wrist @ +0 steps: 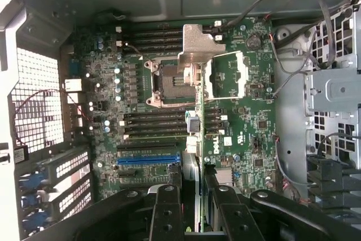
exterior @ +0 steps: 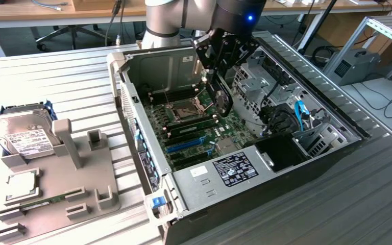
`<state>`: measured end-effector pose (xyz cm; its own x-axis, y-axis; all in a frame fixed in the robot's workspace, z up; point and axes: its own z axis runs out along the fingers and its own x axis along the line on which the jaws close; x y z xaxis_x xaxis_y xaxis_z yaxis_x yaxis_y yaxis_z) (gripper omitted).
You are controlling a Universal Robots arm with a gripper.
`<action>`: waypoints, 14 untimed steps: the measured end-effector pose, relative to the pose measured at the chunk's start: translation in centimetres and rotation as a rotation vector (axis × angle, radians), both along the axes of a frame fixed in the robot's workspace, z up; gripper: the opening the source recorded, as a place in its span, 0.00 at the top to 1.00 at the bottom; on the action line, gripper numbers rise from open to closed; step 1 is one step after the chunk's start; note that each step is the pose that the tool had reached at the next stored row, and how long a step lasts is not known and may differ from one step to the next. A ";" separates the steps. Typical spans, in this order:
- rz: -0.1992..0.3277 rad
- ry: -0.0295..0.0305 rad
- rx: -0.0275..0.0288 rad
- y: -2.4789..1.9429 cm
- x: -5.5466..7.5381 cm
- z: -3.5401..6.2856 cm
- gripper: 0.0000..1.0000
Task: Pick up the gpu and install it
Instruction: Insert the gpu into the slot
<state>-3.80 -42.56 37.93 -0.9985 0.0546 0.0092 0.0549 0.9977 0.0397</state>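
My gripper (exterior: 218, 64) hangs over the open computer case (exterior: 141, 153), shut on the gpu (exterior: 222, 97). The card is held on edge above the motherboard (exterior: 203, 127) without touching it. In the wrist view the gpu (wrist: 198, 111) shows edge-on as a thin green strip between the black fingers (wrist: 168, 210). Its silver bracket (wrist: 198, 46) is at the far end, over the CPU socket (wrist: 169, 83). The blue expansion slot (wrist: 148, 160) (exterior: 182, 146) lies beside the card, toward the case's perforated rear wall.
On the exterior view's left, a grey fixture (exterior: 67, 178) on the slatted table carries a silver hard drive (exterior: 22, 135), a CPU chip (exterior: 20, 185) and a RAM stick (exterior: 43, 203). Cables (wrist: 293, 55) and drive cages (exterior: 271, 97) crowd the case's other side.
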 end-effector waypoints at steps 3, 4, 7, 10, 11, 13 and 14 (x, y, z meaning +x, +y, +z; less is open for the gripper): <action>0.010 0.0000 0.0000 0.00 0.0 0.00 0.74; 0.013 0.0000 0.0000 0.00 0.0 0.00 0.74; 0.026 0.0000 0.0000 0.00 0.0 0.00 0.74; 0.039 0.0000 0.0000 0.00 0.0 0.00 0.74; 0.042 0.0000 0.0000 0.00 0.0 0.00 0.74; 0.049 0.0000 0.0000 0.00 0.0 0.00 0.74; 0.051 0.0000 0.0000 0.00 0.0 0.00 0.74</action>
<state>-3.80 -42.56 37.92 -1.0000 0.0035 0.0092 0.0038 0.9992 0.0397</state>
